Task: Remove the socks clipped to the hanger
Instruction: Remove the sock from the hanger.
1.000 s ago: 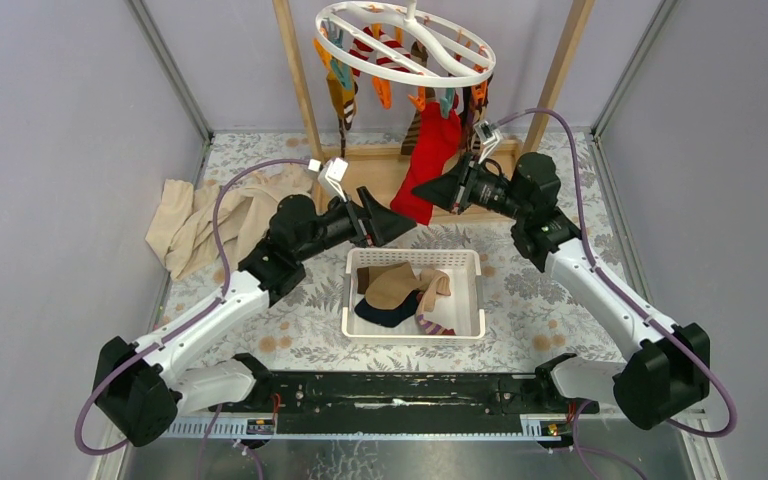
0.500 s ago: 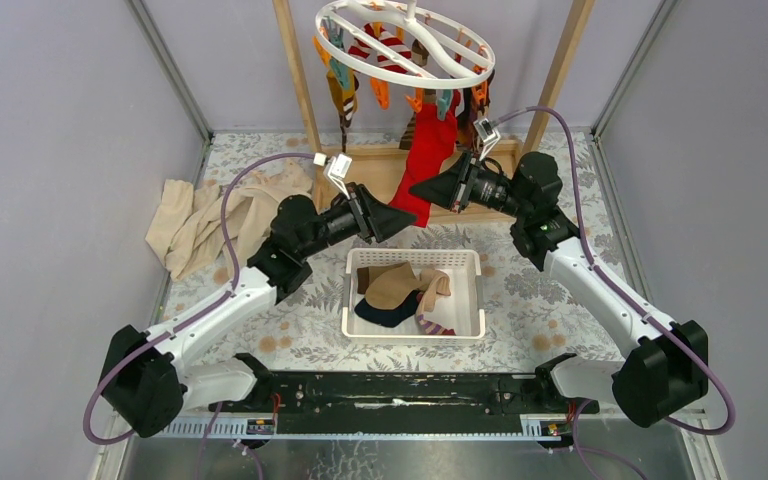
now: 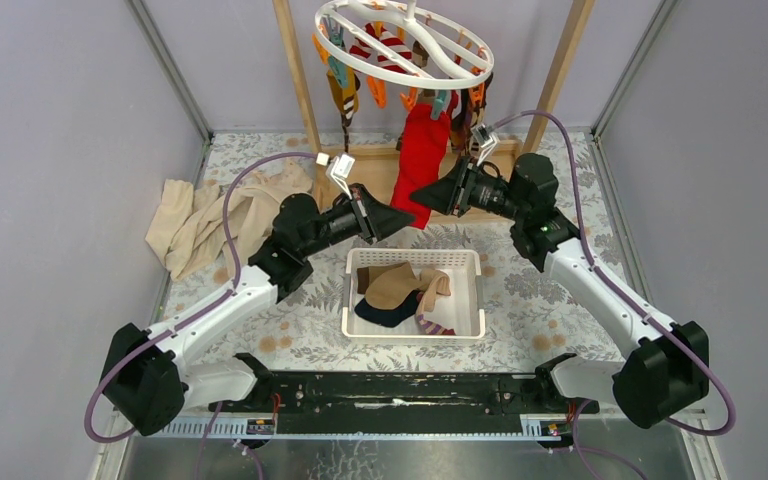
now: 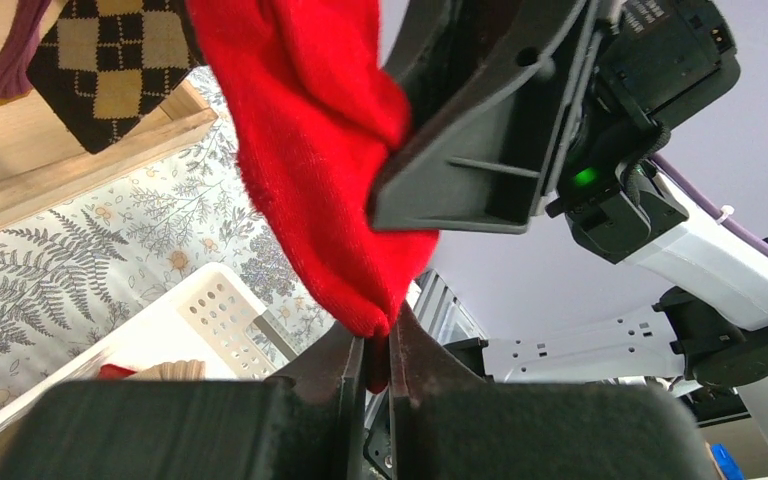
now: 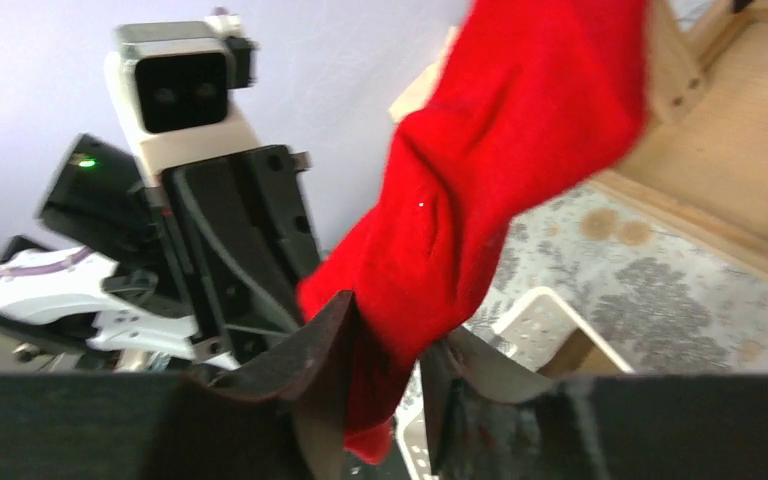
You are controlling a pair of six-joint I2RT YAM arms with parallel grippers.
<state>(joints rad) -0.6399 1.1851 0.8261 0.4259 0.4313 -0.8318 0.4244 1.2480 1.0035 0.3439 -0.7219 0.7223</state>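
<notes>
Red sock (image 3: 422,160) hangs bright, creased — left tool (image 4: 370,345) pinched on its tip, right tool (image 5: 390,345) parted loosely around it.

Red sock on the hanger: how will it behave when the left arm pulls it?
Likely floppy: the red sock hangs limp and folds, its lower tip pinched in the left gripper. Probably light and grippy, given its fuzzy knit. It may stretch before coming off the hanger.

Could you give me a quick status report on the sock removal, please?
Left gripper shut on red sock, lower tip. Right gripper parted around it, grip unclear. Sock hangs from hanger. No obstruction seen.
</notes>
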